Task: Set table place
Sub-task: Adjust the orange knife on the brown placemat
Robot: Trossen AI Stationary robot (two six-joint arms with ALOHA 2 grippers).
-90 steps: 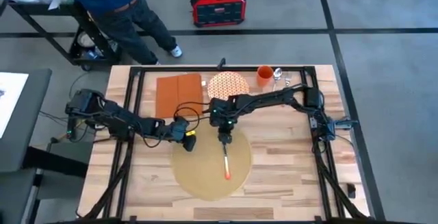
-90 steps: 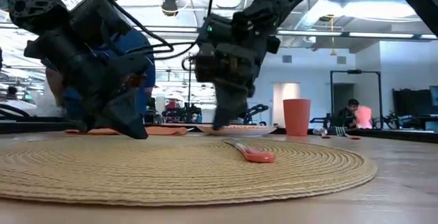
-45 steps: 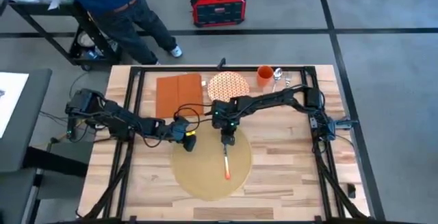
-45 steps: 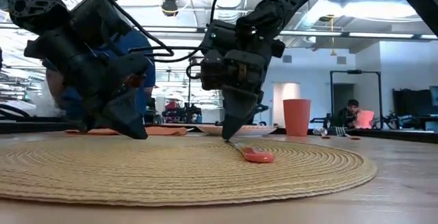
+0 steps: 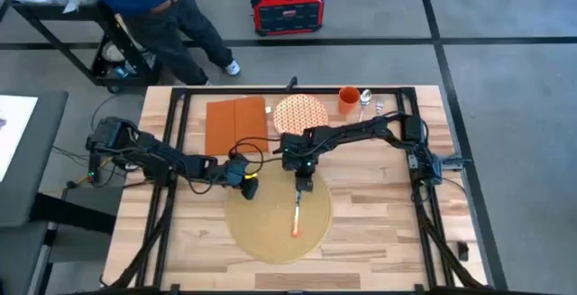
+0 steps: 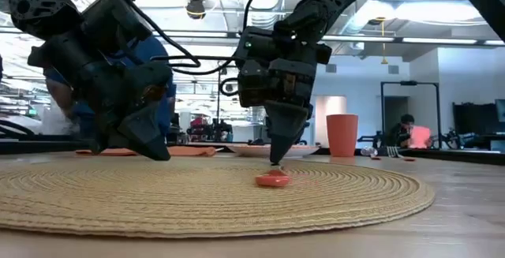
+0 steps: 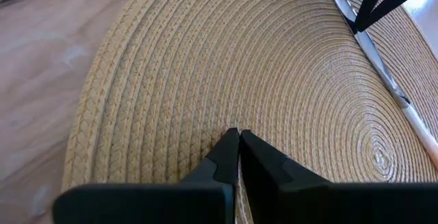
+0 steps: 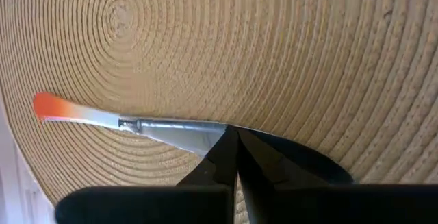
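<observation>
High view pictures show the placemat (image 5: 270,227) lying in the near middle of the table (image 5: 379,205), and one change is seen on it: the knife (image 5: 297,218) is turned a little from where it lay a second ago. Its orange handle, which pointed off to one side in the low view, is now seen almost end-on, toward the near edge. The turn appears to be made by the right gripper (image 5: 304,185), which has shifted slightly across the mat. Its fingers are pressed together, and in its wrist view their tips are seen resting on the blade end rather than pinching it. The left gripper (image 5: 250,188) is unmoved at the mat's left rim, its fingers also pressed together with the tips down on the weave, so the mat is probably being held steady while the knife is nudged. The mat itself is not shifted. From this it is judged that the knife is being straightened on the right half of the mat, and that this step is nearly done. The rest of the setting is not yet brought in: the plate (image 5: 298,113), the napkin (image 5: 236,125) and the cup (image 5: 349,100) are all parked along the far edge of the table, the plate and the napkin close to the mat. The task is therefore judged to be at an early stage.
</observation>
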